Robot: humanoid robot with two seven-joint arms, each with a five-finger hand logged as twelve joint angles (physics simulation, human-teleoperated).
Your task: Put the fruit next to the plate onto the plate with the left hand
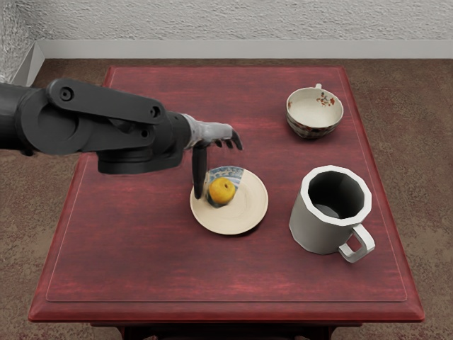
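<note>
Where the fruit sits: the yellow-orange fruit lies on the cream plate, toward its rear left part, just in front of a blue-patterned patch; it is not on the table beside the plate.
Left hand: the left hand hovers over the plate's rear left edge, its arm reaching in from the picture's left. The fingers are fanned out and grasp nothing. One dark digit hangs straight down just beside the fruit's left flank; whether it touches cannot be told.
Right hand: out of sight.
Task standing: by the layout the placing looks done; what seems left is to lift the hand clear.
How the fruit should handle: probably light, firm and smooth-skinned. Being round, it would roll at a slight nudge, and the plate looks shallow, with little rim to stop it.
Where to take hold: if it needs regrasping, from above, thumb and fingers on opposite flanks at the widest girth, with modest pressure.
Risk: the hanging digit sweeping sideways and pushing the fruit across the plate.
Neighbours: a painted teacup at the rear right and a white faceted mug right of the plate, both well apart from the hand, on the red table.
</note>
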